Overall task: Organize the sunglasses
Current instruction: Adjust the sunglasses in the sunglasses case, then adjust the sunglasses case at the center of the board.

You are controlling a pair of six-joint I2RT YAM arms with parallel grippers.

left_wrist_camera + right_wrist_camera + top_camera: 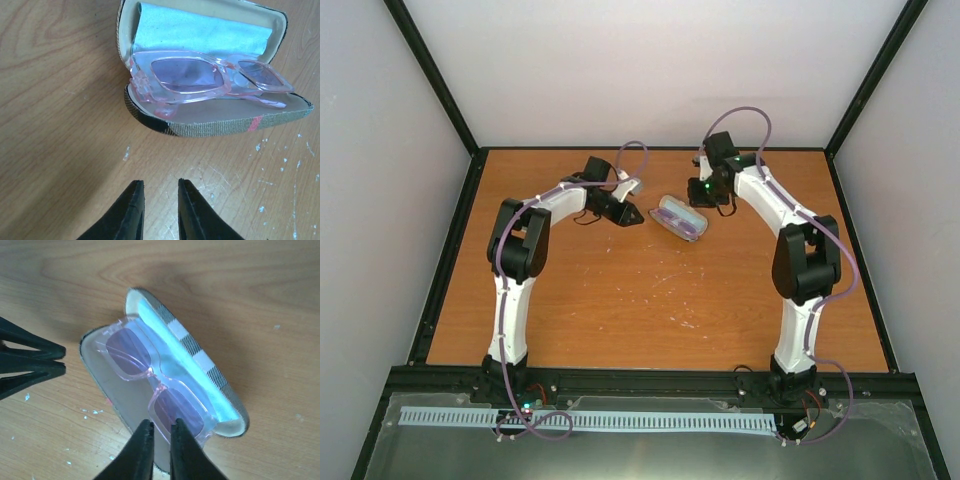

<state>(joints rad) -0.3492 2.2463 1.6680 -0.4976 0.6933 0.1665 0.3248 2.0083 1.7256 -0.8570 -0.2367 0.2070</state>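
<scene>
One pair of sunglasses in unlabelled open plaid case.

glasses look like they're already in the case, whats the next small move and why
Probably close the lid. The sunglasses lie folded inside the open case, beside the pale blue cloth, and neither gripper holds anything. The left gripper sits just short of the case front, slightly parted; the right gripper hangs over one lens. Nudging the raised lid down over the glasses seems the sensible step.
</scene>
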